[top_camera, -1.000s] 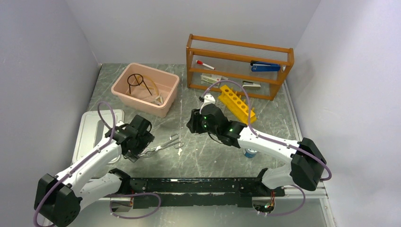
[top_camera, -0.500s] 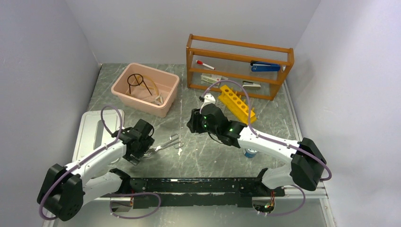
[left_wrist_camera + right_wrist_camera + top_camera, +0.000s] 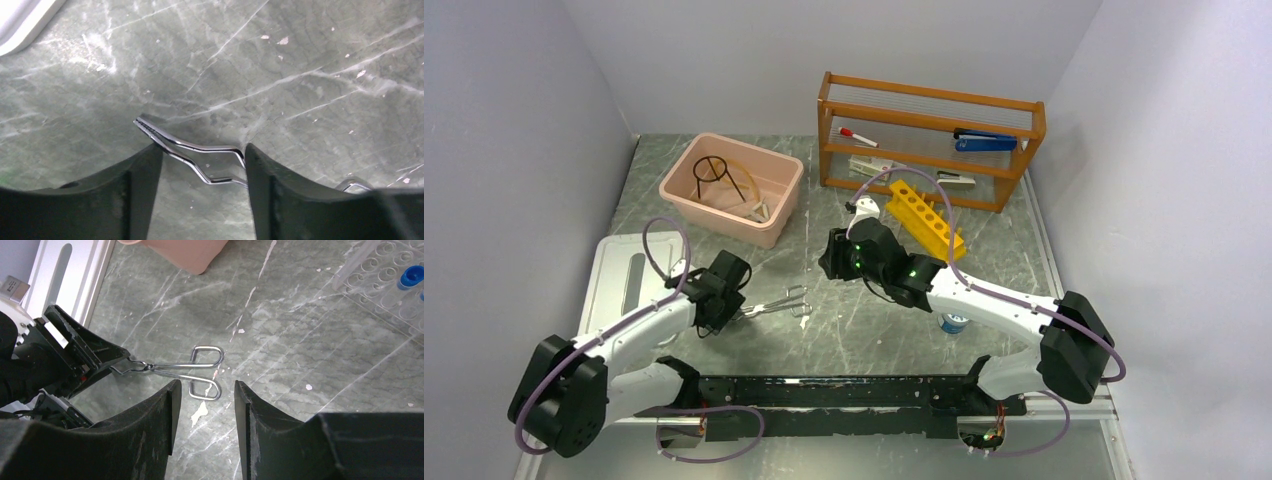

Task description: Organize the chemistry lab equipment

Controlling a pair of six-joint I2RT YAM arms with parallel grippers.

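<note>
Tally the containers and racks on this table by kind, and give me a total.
Bins: 1, the pink bin
Shelves: 1, the wooden shelf
Tube racks: 2, the yellow rack and the clear rack
Trays: 1, the white tray
Total: 5

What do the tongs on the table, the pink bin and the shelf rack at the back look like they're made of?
Tongs: metal, polished, likely steel; thin silvery wire with bright mirror-like glints.
Pink bin: probably plastic; even matte colour and a rounded, moulded-looking rim.
Shelf rack: seems to be wood, maybe varnished; orange-brown rails with a slight sheen.
</note>
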